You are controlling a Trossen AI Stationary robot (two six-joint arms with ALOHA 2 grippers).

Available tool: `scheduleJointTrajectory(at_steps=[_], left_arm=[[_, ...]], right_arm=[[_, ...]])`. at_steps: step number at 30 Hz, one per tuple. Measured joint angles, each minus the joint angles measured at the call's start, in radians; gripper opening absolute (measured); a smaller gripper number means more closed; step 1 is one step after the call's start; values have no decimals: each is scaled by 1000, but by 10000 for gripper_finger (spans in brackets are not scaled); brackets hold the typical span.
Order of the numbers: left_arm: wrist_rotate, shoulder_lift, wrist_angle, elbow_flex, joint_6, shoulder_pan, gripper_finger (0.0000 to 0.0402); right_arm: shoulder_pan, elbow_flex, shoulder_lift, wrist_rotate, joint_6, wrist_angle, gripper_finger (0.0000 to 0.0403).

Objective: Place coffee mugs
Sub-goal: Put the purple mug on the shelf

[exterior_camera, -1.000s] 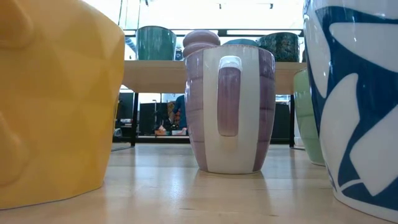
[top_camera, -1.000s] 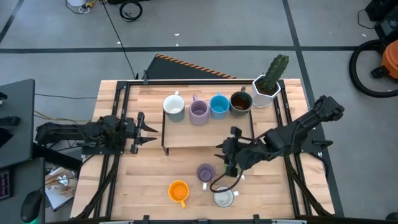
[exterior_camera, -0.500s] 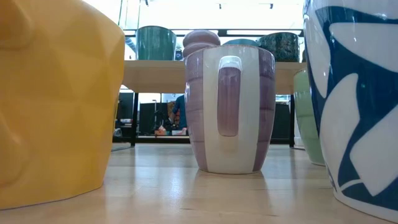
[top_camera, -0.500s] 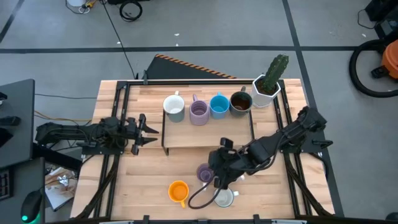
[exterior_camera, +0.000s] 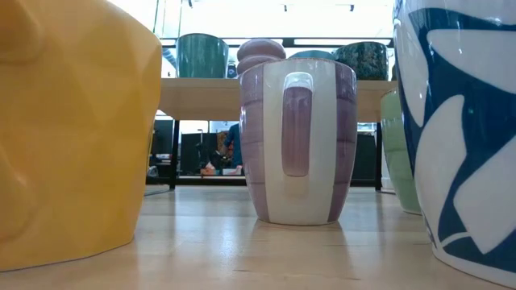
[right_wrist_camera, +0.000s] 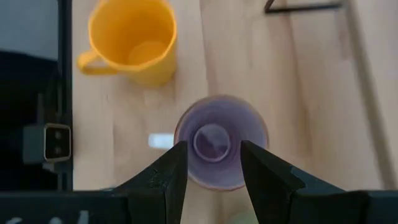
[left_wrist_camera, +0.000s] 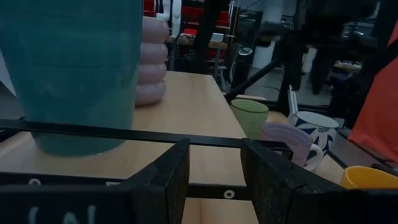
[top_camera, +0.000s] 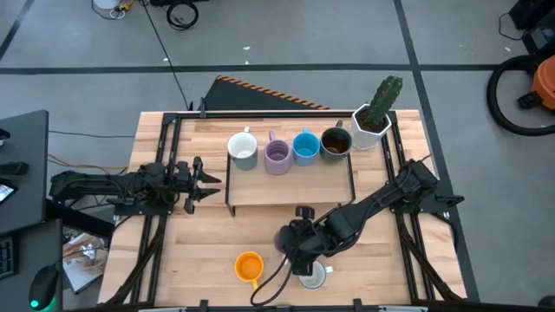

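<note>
My right gripper (top_camera: 295,245) (right_wrist_camera: 213,163) hovers open over the lavender mug (top_camera: 282,237) (right_wrist_camera: 219,142) (exterior_camera: 298,141), which stands upright on the table's near middle; its fingers point down aslant, well above its mouth. Beside that mug stand the orange mug (top_camera: 249,266) (right_wrist_camera: 134,40) and the white, blue-patterned mug (top_camera: 313,276) (exterior_camera: 459,129). The green mug (left_wrist_camera: 250,116) (exterior_camera: 399,153) is hidden under the right arm in the high view. A white (top_camera: 242,149), a second lavender (top_camera: 277,156), a blue (top_camera: 304,147) and a dark brown mug (top_camera: 335,143) stand on the riser. My left gripper (top_camera: 208,182) (left_wrist_camera: 214,165) waits open at the riser's left end.
The low wooden riser (top_camera: 290,186) on thin black legs spans the table's middle. The white faceted planter with a cactus (top_camera: 371,121) stands at its far right corner. Black rails (top_camera: 165,217) run along the table's left and right sides. A cable loops by the white mug.
My right arm has swung from the riser's near right corner toward the table's left and near edge, ending above the lavender mug. The mugs have stayed where they were.
</note>
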Motion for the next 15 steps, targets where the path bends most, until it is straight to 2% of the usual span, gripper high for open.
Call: scheduleJointTrajectory(at_steps=[6,15], left_arm=[[0,0,0,0,-3,0,149],[-18,0,2,0,43,0,149]], right_arm=[[-18,-1,39,-50,25,-18,163],[-57,-1,39,-29,124,-7,223]])
